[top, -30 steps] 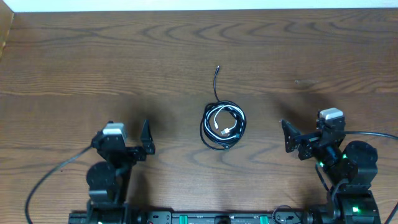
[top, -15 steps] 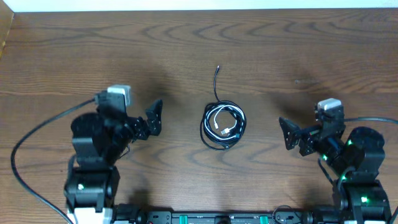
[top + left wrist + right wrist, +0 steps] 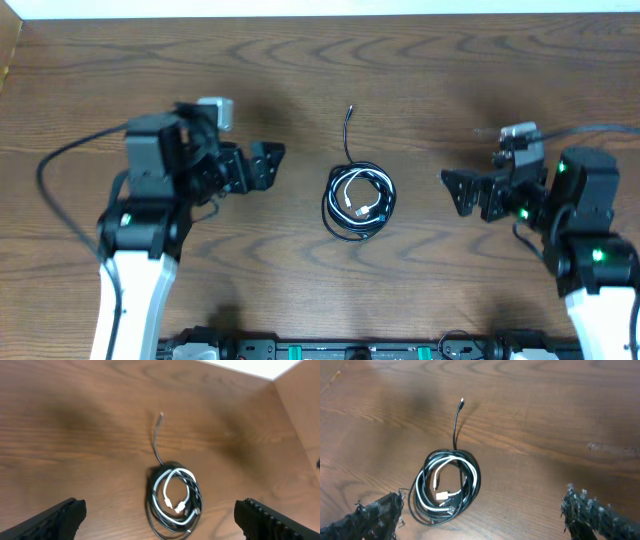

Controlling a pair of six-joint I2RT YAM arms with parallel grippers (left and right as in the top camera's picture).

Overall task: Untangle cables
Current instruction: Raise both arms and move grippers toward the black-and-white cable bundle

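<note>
Across the whole overhead view runs the brown wooden tabletop (image 3: pixel 500 60), its far edge meeting a pale strip at the top. My left arm (image 3: pixel 140 230) rises from the near edge on the left side and my right arm (image 3: pixel 590 240) from the near edge on the right, both reaching inward toward the middle. My left end effector (image 3: pixel 270 165) is released, jaws spread wide with nothing between them, and it hangs above bare wood to the left of the cables. My right end effector (image 3: pixel 453 192) is released as well, also empty, standing off to the right of the cables. In each wrist view my dark fingers (image 3: pixel 60 517) sit at the two lower corners, far apart, with the bundle lying between them. Near the middle of the tabletop, between both end effectors and touching neither, the black cable (image 3: pixel 338 228) lies coiled in a round bundle, one loose end stretching straight toward the far edge. Inside that coil the white cable (image 3: pixel 363 211) is looped, its small plugs resting within the ring.
</note>
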